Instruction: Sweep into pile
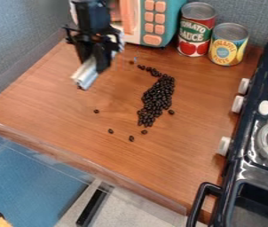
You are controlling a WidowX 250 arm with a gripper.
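My hand is in the upper left of the frame, over the table. It is closed on a pale sweeping tool, open only as wide as the tool is thick. If I hold the tool badly, it could twist when it rubs the wood, and then it would push beans the wrong way.

Left of the middle, a few loose beans lie near the front side. They are round and could roll. If I swept them down toward the front edge, they could fall off, so I think I should push them up and right.

The big pile of coffee beans is in the middle, long and thin, with a tail of beans at its top. If I go in too fast or too deep, I could split it and make more strays. If I lift the tool too high, it would skip over them.

Behind the tail, the toy microwave blocks a wide swing. Next come the red can and the yellow can, which I could bump. On the right, the toy stove and its knobs stop a long push.
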